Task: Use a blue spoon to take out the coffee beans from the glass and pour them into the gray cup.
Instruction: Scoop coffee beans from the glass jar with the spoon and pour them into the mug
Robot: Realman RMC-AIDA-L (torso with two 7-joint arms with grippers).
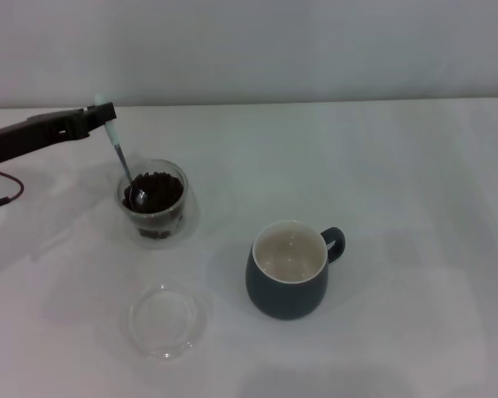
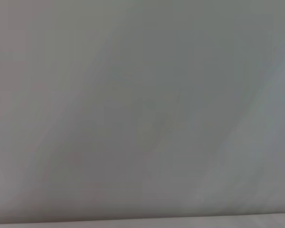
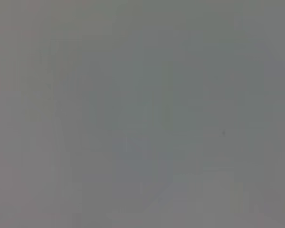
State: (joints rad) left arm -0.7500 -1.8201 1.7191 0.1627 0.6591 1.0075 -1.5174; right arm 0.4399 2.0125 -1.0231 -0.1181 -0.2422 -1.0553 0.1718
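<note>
In the head view the glass [image 1: 153, 201] stands left of centre, holding a heap of dark coffee beans [image 1: 159, 189]. The blue spoon [image 1: 120, 157] slants down into it, its metal bowl resting among the beans at the glass's left side. My left gripper [image 1: 102, 112] reaches in from the left edge and is shut on the spoon's pale blue handle, above and left of the glass. The gray cup [image 1: 288, 269] sits right of centre, its handle pointing right and its cream inside bare. The right gripper is out of view. Both wrist views show only a plain grey surface.
A shallow clear glass dish [image 1: 167, 321] lies near the front, below the glass and left of the cup. A dark cable [image 1: 4, 199] loops at the left edge. The white table [image 1: 415, 182] stretches to the right.
</note>
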